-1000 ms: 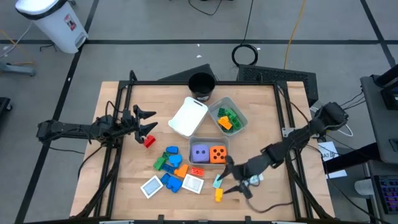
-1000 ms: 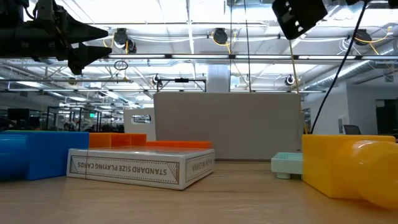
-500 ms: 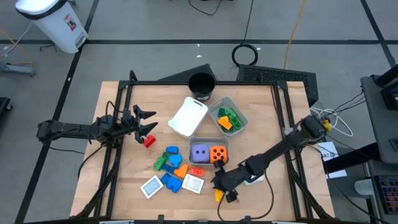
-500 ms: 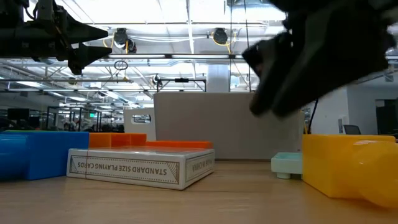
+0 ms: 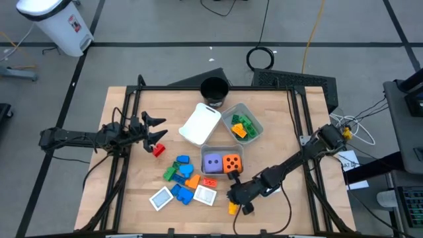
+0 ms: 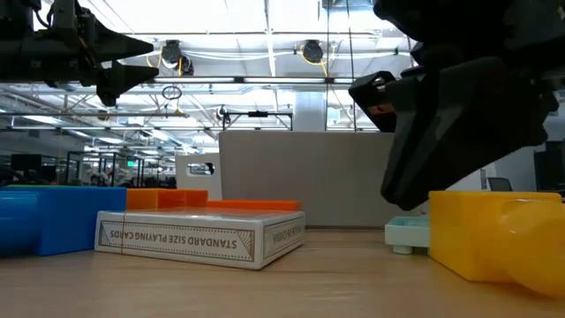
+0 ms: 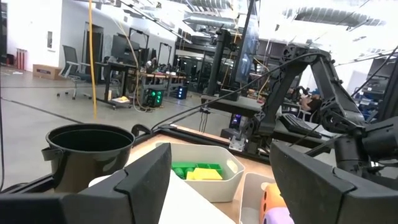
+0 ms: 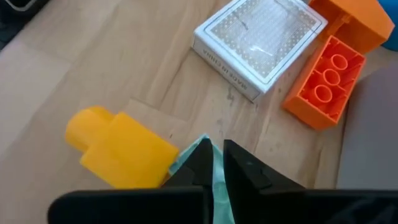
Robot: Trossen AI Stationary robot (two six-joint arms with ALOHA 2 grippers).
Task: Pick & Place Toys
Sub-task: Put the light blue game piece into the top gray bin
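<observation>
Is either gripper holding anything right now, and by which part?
The right gripper is shut on nothing, its fingertips above the small teal block beside the yellow block. The left gripper holds nothing.

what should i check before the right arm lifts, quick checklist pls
1. Right gripper shut on the pale teal block: not ok, fingers are shut empty above it.
2. Yellow block apart from the grip: not ok, it touches the teal block.
3. White tile and orange block outside the fingers: ok.
4. Grey tray with the orange die and purple die has room: cannot tell.
5. Left gripper out of the way: ok, open near the red block.
</observation>
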